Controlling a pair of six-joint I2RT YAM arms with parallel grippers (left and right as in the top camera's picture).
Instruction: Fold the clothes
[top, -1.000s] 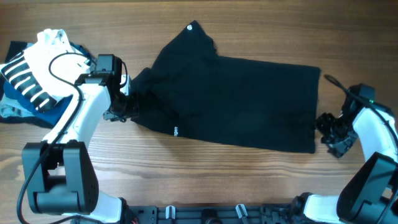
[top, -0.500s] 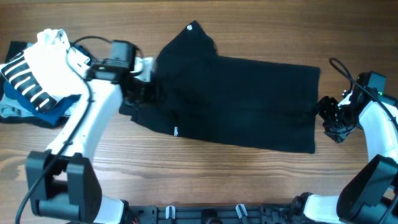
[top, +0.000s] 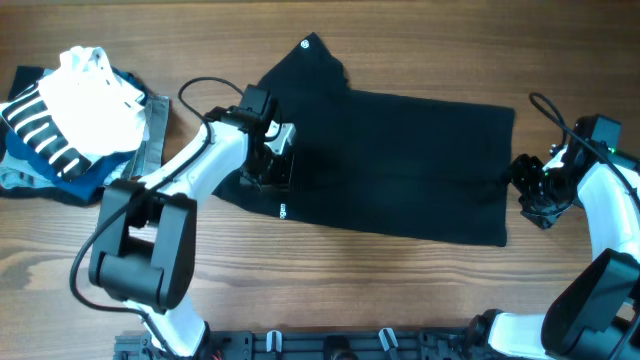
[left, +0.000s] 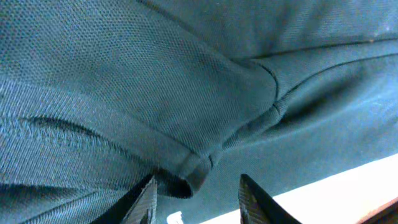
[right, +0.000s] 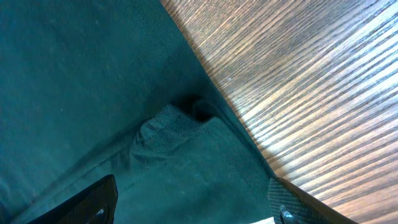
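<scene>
Moved: left gripper (top: 270, 165) now sits over the left part of the black T-shirt (top: 400, 160) — 1.0 s ago it was off that shirt's left edge, and the sleeve edge now lies further in.
Left claw: fingers (left: 144, 200) a little apart, the folded sleeve hem (left: 189, 173) just by their tips; I cannot tell whether they pinch it.
Right claw: right gripper (top: 528, 195) spread wide at the T-shirt's right edge, over a bunched spot midway along the hem.
T-shirt: on the table (top: 330, 290), its left part folded and rumpled.
Small white mark: at the T-shirt's top left point.
Logo lettering (top: 283, 210): near its lower left edge.
Others: a pile of several garments — white, striped, blue and others — well left of the T-shirt.
</scene>
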